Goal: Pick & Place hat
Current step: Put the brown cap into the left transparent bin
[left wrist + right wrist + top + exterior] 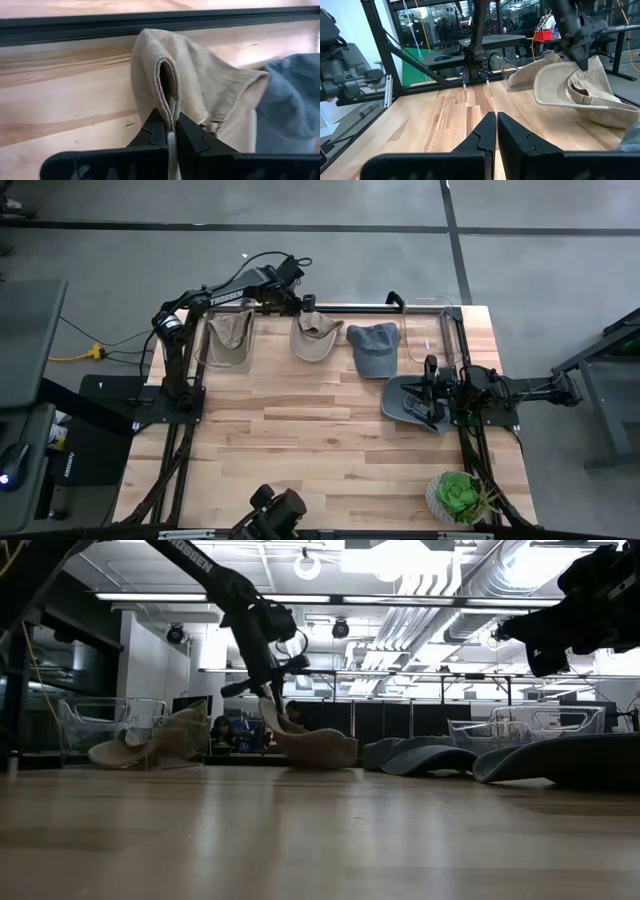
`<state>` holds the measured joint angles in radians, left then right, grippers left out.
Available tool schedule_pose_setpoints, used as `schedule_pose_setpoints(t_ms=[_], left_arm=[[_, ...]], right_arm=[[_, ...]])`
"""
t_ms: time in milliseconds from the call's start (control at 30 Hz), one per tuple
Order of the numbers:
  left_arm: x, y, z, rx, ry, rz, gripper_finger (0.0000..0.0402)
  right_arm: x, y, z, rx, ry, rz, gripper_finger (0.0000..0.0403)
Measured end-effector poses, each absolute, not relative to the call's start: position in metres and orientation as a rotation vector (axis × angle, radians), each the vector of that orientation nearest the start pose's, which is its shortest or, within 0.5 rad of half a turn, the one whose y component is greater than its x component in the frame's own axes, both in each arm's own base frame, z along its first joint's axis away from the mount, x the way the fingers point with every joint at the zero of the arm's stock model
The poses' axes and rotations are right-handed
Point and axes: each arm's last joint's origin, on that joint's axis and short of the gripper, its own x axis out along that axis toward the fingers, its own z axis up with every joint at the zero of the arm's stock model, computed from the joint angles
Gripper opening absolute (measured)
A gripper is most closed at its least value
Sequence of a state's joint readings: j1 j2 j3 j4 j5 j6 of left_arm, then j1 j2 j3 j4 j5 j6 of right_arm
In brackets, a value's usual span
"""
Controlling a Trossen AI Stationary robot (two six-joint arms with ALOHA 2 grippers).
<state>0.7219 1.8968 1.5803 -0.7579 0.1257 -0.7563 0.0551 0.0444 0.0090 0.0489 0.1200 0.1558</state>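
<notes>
A beige hat [316,338] lies near the table's far edge, between a second beige hat [230,340] on its left and a blue-grey cap [373,348] on its right. My left gripper [169,119] is shut on the middle beige hat [200,90] at its far end. In the low view that end is raised under the gripper [268,692], while the hat's other end [325,752] lies on the table. A grey hat [408,402] lies at the right edge. My right gripper [496,131] hovers shut above it. My left gripper pinches a folded edge of the beige hat [169,102] between its two fingertips. The fingers slant down at it from above. The pinched end is lifted, and the hat hangs below the fingers with its lower part [325,752] on the table.
A clear plastic bin [430,330] stands at the far right corner and a black rail [350,310] runs along the far edge. A potted plant [458,495] sits at the near right. The bare wooden middle of the table [300,430] holds nothing.
</notes>
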Motion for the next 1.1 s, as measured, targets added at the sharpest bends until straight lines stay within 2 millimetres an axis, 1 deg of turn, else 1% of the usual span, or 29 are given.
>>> schedule_pose_setpoints(t_ms=[100, 233, 467, 700, 1000, 1100], left_arm=[[0.304, 0.258, 0.257, -1.106, 0.751, 0.900, 0.0000], [0.302, 0.249, 0.275, -1.090, 0.713, 0.864, 0.0000], [0.297, 0.237, 0.298, -1.044, 0.666, 0.827, 0.0000], [0.288, 0.225, 0.331, -0.991, 0.578, 0.785, 0.0000], [0.282, 0.215, 0.378, -0.994, 0.318, 0.593, 0.0000], [0.279, 0.213, 0.390, -0.989, 0.247, 0.565, 0.0000]], right_arm=[[0.100, 0.002, 0.168, 0.157, -0.018, -0.064, 0.0012], [0.100, 0.002, 0.168, 0.157, -0.019, -0.064, 0.0012], [0.100, 0.002, 0.168, 0.157, -0.019, -0.064, 0.0012], [0.100, 0.002, 0.168, 0.157, -0.018, -0.064, 0.0012], [0.100, 0.002, 0.168, 0.157, -0.018, -0.064, 0.0012], [0.100, 0.002, 0.168, 0.157, -0.018, -0.064, 0.0012]])
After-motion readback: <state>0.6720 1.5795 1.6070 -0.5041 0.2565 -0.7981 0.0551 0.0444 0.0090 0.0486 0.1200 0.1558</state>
